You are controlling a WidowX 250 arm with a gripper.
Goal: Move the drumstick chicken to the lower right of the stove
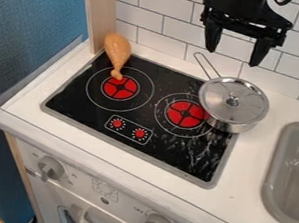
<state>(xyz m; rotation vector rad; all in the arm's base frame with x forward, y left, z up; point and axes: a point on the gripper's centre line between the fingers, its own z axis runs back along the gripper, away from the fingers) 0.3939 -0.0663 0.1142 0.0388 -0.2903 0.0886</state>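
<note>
Tan toy drumstick (pixel 118 49) at the back left of the stove (pixel 174 154), awaiting a grasp.
The approach seems to be the step in hand: the black gripper (pixel 236 46) hangs above the lidded saucepan (pixel 233 106), fingers (pixel 260 52) spread wide, holding nothing. It next needs to go left and down over the meaty end, then close across it. The drumstick's long axis runs back to front, its narrow bone end pointing forward onto the left burner (pixel 120 88); its exact height is hard to judge.
</note>
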